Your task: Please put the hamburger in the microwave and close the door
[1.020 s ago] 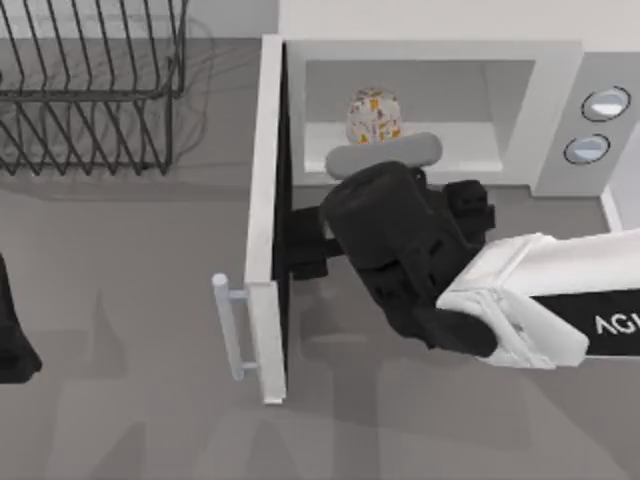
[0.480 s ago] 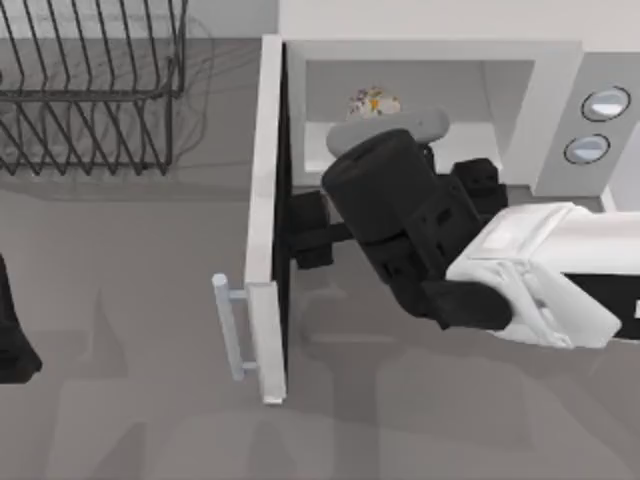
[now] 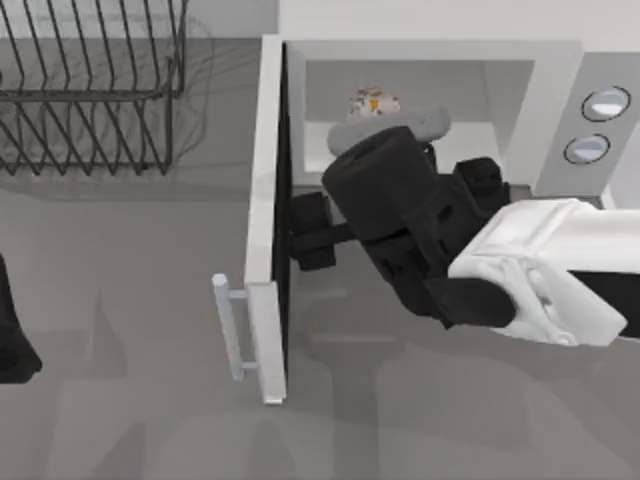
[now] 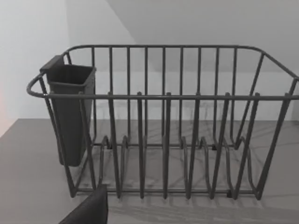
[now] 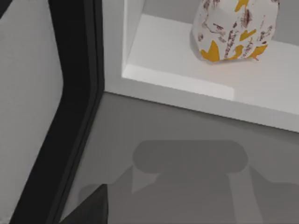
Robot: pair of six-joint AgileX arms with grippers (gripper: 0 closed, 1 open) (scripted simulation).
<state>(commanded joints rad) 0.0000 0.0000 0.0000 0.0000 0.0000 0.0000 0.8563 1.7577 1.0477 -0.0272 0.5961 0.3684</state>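
Hamburger (image 5: 236,29): sitting on the pale floor of the microwave's cavity, well inside the front lip; in the top view it is peeking out (image 3: 374,101) just beyond the right arm's wrist, toward the back wall.

Microwave (image 3: 560,70): standing at the far side of the desk, cavity open, with 2 round silver-rimmed dials (image 3: 606,103) on the grey panel at the top view's right.

Door (image 3: 263,200): standing open, swung out toward the near side of the desk, with its dark inner face turned to the right arm and its pale bar handle (image 3: 229,325) at the free edge, on the side facing the top view's left.

Right hand (image 3: 310,232): reaching sideways from the dark wrist toward the door's inner face, just in front of the cavity opening; the hamburger is lying apart from it, deeper in the cavity and not being held. Whether its fingers are wide or narrow I cannot tell.

Left arm (image 3: 12,335): resting parked at the top view's left edge; its wrist camera is looking at the rack.

Dish rack (image 4: 163,121): a dark wire rack with a dark utensil cup (image 4: 70,112) hanging on one end, standing at the far left of the desk (image 3: 120,260), well apart from the microwave.
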